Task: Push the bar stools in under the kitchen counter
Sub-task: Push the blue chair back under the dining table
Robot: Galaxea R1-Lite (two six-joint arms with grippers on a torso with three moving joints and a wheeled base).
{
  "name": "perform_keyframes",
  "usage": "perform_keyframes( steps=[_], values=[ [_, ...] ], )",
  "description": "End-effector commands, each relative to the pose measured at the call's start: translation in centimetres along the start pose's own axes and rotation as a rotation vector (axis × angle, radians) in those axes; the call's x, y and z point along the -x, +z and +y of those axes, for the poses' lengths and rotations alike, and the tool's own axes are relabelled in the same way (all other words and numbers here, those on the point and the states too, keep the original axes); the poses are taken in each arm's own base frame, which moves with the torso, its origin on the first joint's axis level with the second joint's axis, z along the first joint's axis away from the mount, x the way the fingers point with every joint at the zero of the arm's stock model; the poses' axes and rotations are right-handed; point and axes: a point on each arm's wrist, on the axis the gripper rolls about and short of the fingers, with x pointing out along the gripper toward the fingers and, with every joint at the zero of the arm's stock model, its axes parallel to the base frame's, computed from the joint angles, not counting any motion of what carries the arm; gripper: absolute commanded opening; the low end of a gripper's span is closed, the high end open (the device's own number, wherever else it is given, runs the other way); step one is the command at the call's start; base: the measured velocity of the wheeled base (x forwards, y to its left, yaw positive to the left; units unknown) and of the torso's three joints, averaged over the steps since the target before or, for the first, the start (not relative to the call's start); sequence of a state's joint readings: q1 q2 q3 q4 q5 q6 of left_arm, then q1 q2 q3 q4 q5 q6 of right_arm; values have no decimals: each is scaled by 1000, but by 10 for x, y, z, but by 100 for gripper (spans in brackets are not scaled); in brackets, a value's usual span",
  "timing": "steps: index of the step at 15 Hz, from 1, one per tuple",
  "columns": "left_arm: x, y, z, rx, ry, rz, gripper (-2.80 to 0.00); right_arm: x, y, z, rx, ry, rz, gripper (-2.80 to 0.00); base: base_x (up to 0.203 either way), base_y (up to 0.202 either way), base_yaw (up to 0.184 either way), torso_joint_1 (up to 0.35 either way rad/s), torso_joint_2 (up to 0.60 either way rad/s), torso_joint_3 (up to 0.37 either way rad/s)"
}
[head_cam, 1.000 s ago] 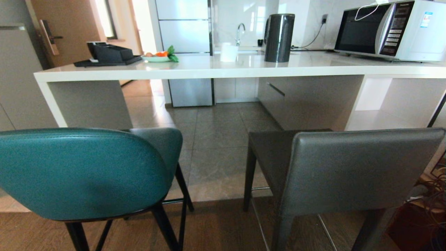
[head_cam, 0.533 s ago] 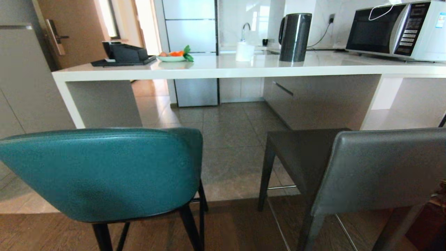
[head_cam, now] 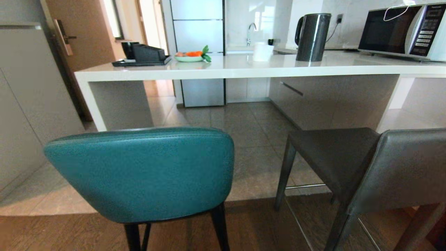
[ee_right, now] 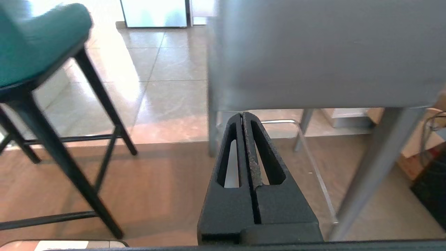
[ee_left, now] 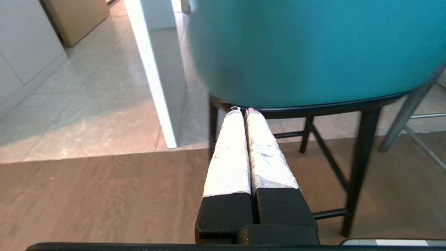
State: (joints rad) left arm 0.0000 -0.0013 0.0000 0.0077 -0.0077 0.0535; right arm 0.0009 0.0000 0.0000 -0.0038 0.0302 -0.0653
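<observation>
Two bar stools stand in front of the kitchen counter (head_cam: 244, 68), their backs toward me. The teal stool (head_cam: 146, 170) with thin black legs is on the left, near the counter's white slab leg (head_cam: 92, 104). The dark grey stool (head_cam: 400, 167) is on the right. Neither arm shows in the head view. My left gripper (ee_left: 243, 111) is shut and empty, its white tips just under the teal stool (ee_left: 313, 48) back's lower edge. My right gripper (ee_right: 242, 115) is shut and empty, its tips close below the grey stool (ee_right: 324, 52) back.
On the counter stand a black kettle (head_cam: 312, 36), a microwave (head_cam: 404, 31), a white cup (head_cam: 262, 51), a plate of vegetables (head_cam: 190, 55) and a black tray (head_cam: 143, 57). A grey cabinet wall (head_cam: 24, 104) rises at the left. Tiled floor (head_cam: 244, 139) runs under the counter; wood floor (head_cam: 52, 230) lies nearer me.
The whole head view has shifted right, so the camera has turned or moved left. The teal stool now sits nearer the middle of the view and the grey stool is partly cut off.
</observation>
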Motion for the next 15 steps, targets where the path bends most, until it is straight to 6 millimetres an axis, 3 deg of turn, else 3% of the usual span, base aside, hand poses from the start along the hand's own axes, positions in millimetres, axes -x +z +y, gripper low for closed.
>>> perform_keyframes(
  steps=[1,10,15],
  values=[
    [0,0,0,0,0,1,-280,0,-1,0,-1,1,4,-280,0,198,-2,1,2,7],
    [0,0,0,0,-2,1,-280,0,-1,0,-4,1,4,-280,0,195,-2,2,1,3],
    [0,0,0,0,-2,1,-280,0,-1,0,-4,1,4,-280,0,44,-1,1,2,1]
  ],
)
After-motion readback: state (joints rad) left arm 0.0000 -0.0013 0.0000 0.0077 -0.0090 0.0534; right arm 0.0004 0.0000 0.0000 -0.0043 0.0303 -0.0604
